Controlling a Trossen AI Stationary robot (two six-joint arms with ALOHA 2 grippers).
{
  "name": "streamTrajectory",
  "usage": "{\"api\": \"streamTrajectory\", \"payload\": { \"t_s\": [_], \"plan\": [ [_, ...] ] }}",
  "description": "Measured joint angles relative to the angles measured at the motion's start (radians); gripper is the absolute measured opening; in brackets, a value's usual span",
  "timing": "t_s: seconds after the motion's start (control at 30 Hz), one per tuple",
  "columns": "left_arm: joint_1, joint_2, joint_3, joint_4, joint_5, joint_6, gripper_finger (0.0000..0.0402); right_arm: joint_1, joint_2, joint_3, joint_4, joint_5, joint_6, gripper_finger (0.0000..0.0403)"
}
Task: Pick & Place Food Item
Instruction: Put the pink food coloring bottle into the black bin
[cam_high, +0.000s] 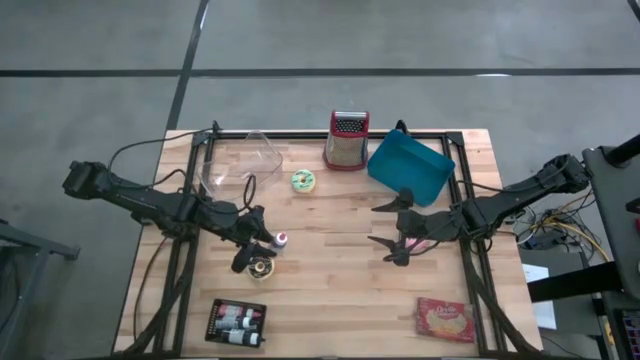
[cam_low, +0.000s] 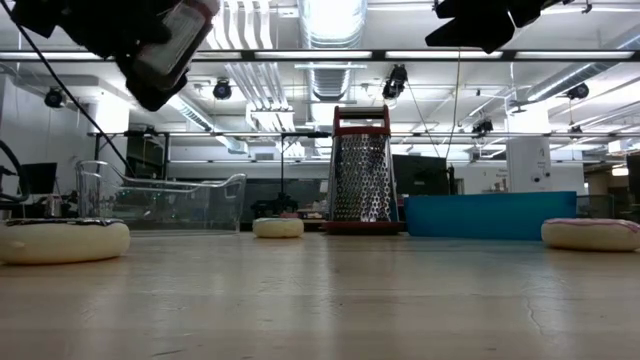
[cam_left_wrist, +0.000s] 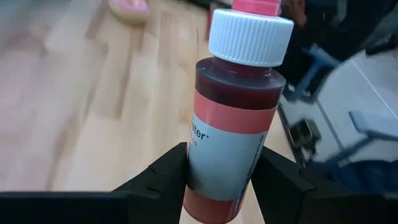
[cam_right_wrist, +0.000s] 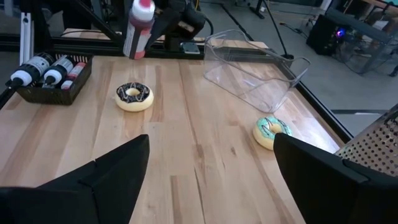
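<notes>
A small bottle (cam_left_wrist: 233, 118) of dark red liquid, with a white cap, a pink tip and a red-and-white label, hangs above the table's left middle with my left gripper (cam_high: 262, 243) shut on it. Under it a chocolate-iced donut (cam_high: 262, 268) lies flat on the wood. A green-iced donut (cam_high: 303, 181) lies farther back. My right gripper (cam_high: 392, 228) stands open above the table's right middle with nothing between its fingers. A pink-iced donut (cam_high: 422, 244) lies just beneath it. My left gripper pinches the bottle's lower body (cam_left_wrist: 214, 177), across the label's bottom part, between its two fingers (cam_left_wrist: 165, 180). The fingers come from the table's left, slanting a little downward, and lie across the bottle. The bottle is lifted clear of the table, cap up and somewhat tilted (cam_low: 165, 50).
A clear plastic container (cam_high: 240, 160), a metal grater (cam_high: 346, 140) and a blue bin (cam_high: 410, 170) stand along the far edge. A black tray (cam_high: 236, 322) of bottles sits at the near left, a red packet (cam_high: 446, 320) at the near right. Bare wood lies in the middle.
</notes>
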Motion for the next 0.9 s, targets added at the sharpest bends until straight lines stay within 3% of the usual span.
{"api": "streamTrajectory", "payload": {
  "t_s": [0.13, 0.33, 0.9],
  "plan": [
    [-0.032, -0.008, 0.009, -0.174, 0.021, -0.102, 0.0163, 0.0, 0.0, 0.0, 0.0, 0.0, 0.001, 0.0345],
    [-0.096, -0.007, 0.039, -0.413, -0.045, -0.31, 0.0163, -0.001, 0.0, 0.0, 0.0, 0.0, 0.001, 0.0349],
    [-0.303, -0.006, 0.069, -0.472, -0.091, -0.573, 0.0163, 0.0, 0.0, 0.0, 0.0, 0.0, 0.0, 0.035]
  ]
}}
